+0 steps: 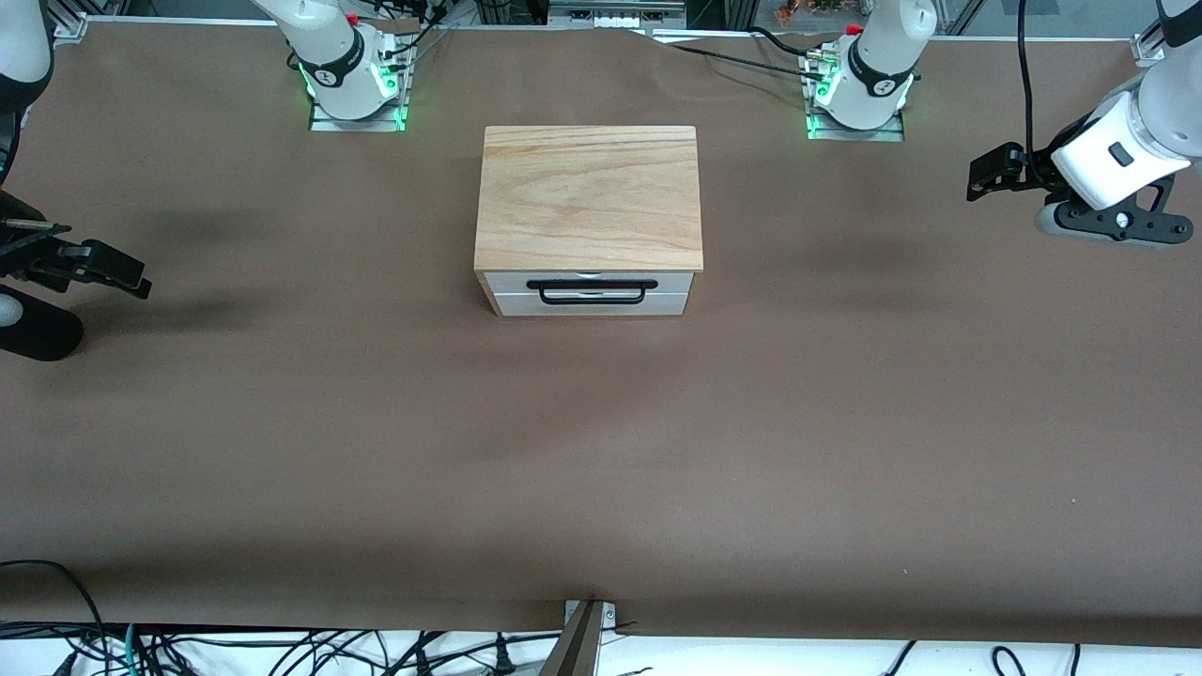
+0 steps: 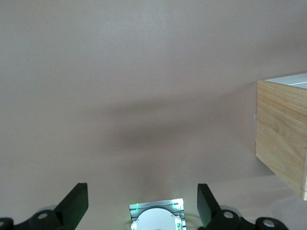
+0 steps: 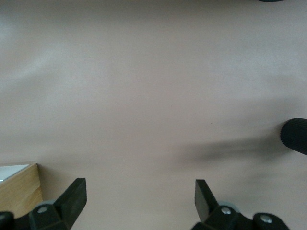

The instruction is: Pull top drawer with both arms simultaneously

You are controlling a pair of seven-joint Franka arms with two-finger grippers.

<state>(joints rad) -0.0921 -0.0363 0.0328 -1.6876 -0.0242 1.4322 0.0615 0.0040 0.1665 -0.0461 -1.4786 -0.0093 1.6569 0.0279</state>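
Note:
The top drawer (image 1: 592, 280) is shut in the cabinet, its white front facing the front camera, with a thin black bar handle (image 1: 590, 292) across it. My left gripper (image 1: 981, 180) hangs open and empty over the table at the left arm's end, well away from the cabinet. My right gripper (image 1: 134, 278) hangs open and empty over the table at the right arm's end, also well away. In the left wrist view my left gripper (image 2: 142, 203) stands wide open with the cabinet's side (image 2: 280, 139) in sight. In the right wrist view my right gripper (image 3: 139, 199) stands wide open.
The light wood cabinet top (image 1: 590, 195) covers the drawers. A lower drawer front (image 1: 592, 305) sits under the top one. The brown table cover (image 1: 601, 451) spreads all round. A black rounded part (image 1: 38, 330) lies under the right gripper. Cables hang at the table's near edge.

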